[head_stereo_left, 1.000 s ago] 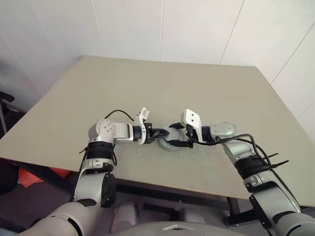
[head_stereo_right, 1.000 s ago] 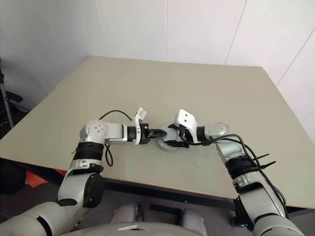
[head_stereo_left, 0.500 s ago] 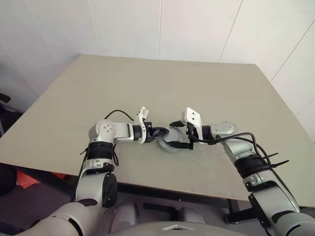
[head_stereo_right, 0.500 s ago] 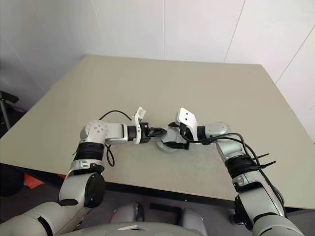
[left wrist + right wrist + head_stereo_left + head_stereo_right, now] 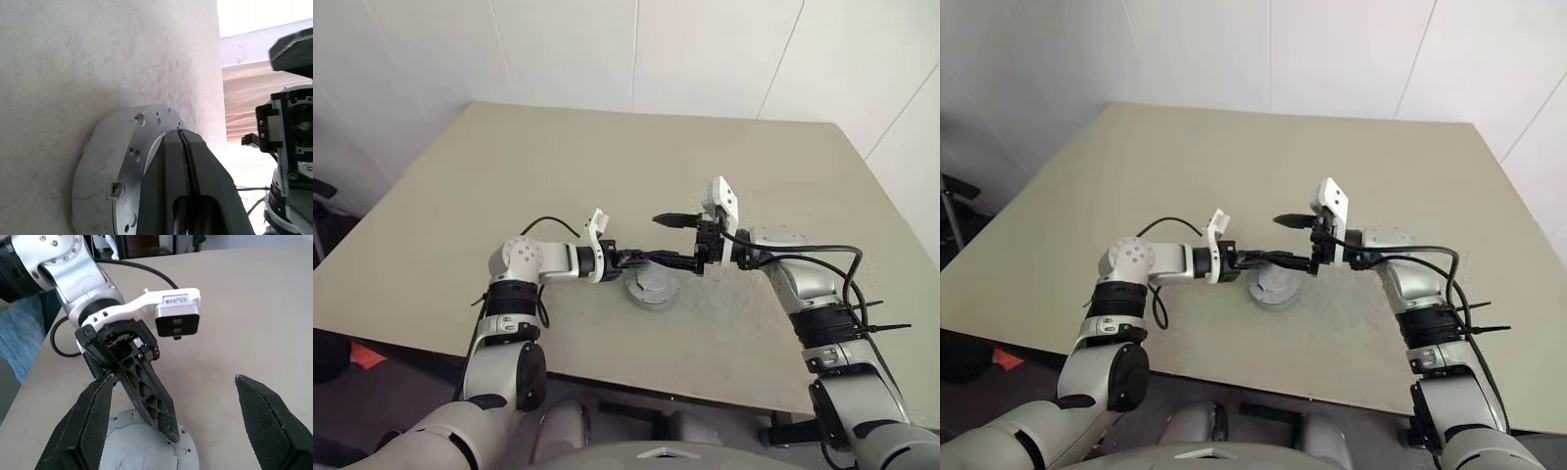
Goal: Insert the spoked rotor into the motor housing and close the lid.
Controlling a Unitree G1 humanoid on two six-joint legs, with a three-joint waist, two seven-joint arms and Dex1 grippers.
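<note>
A plain beige tabletop (image 5: 607, 166) with a faintly speckled, matte surface fills most of the head views, bare apart from one item near its front edge. Behind it stand white panelled walls (image 5: 705, 49) with thin dark seams, and past the left front corner a strip of darker floor with something red (image 5: 362, 354) shows, too cut off to name. The motor housing (image 5: 650, 286) sits on the tabletop between the two arms, with the lid (image 5: 128, 161) closed flat on top: a plain grey round disc with small screw holes near its rim. With the lid down, the inside of the housing is hidden, so the spoked wheel and the windings cannot be made out. The left tool (image 5: 634, 259) reaches in from the left with its two black fingers pressed together, nothing between them, and their tip rests on or just above the lid near its edge; contact is hard to judge. The right tool (image 5: 677, 241) hangs above the housing, clear of it, its fingers (image 5: 93, 423) spread wide apart and empty. In the right wrist view the housing is cut off at the picture's edge, and in the left wrist view the left tool covers much of the lid. A black cable (image 5: 553, 225) loops over the left forearm.
</note>
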